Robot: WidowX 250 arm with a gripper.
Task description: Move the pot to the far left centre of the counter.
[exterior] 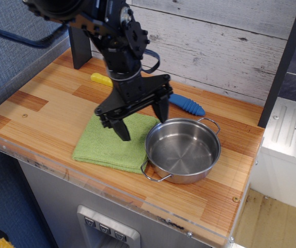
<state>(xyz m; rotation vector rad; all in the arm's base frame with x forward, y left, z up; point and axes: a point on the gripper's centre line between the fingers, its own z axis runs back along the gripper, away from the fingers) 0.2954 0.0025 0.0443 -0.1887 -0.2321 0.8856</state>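
Observation:
The shiny steel pot sits on the wooden counter toward the right front, empty, its two wire loop handles pointing front-left and back-right. Its left rim touches the edge of the green cloth. My black gripper hangs open above the cloth's right part, just left of the pot's far-left rim. One finger points down over the cloth, the other is nearer the pot's back rim. It holds nothing.
A blue-handled spoon lies behind the pot by the white plank wall, partly hidden by the gripper. A yellow object lies behind the arm. A black post stands at the back left. A clear acrylic rim edges the counter's front.

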